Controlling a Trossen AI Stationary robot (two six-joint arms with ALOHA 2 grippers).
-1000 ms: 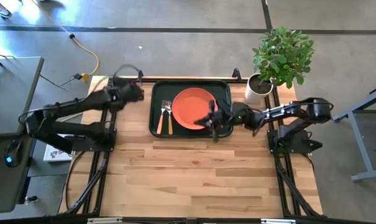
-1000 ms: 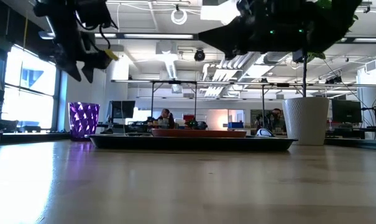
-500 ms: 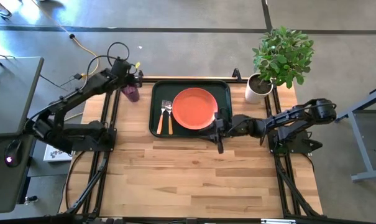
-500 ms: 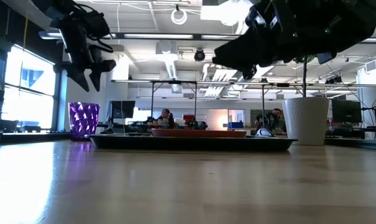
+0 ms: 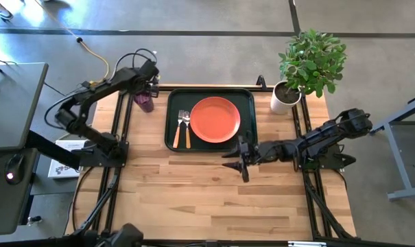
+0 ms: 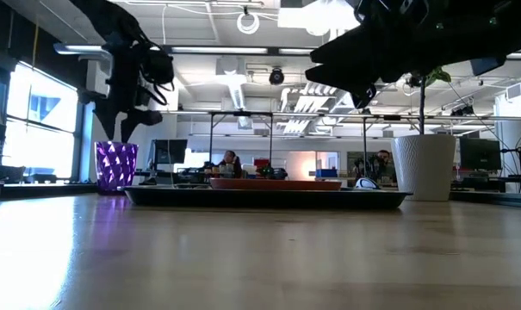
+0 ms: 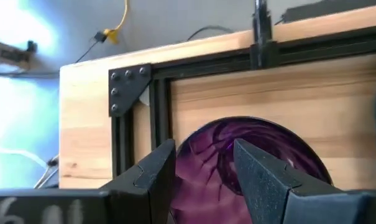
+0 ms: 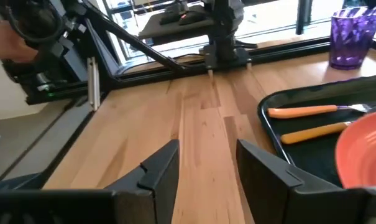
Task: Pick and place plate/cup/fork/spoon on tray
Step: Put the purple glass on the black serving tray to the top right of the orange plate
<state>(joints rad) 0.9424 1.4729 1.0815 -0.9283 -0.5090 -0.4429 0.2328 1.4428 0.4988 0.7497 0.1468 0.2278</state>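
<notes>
Above the cup [image 5: 145, 103] our left gripper [image 5: 147, 77] hangs parted — next we lower and clench; right gripper [image 5: 240, 159] waits, empty, fingers apart.

The robot has two long, dark arms made of thick black pieces joined by round joints. Each arm stands on a black metal frame lying on the desk [image 5: 214, 199] along its side edge. Thin black cables loop out near the top of the left arm. The left pincer [image 7: 203, 171] has two chunky black fingers [image 7: 151, 174] with flat, slanted ends and smooth sides. The right pincer [image 8: 200, 165] looks just the same, with two wide dark fingers [image 8: 160, 168]. Next to the desk's edge, both arms look like black shapes against the bright room.
</notes>
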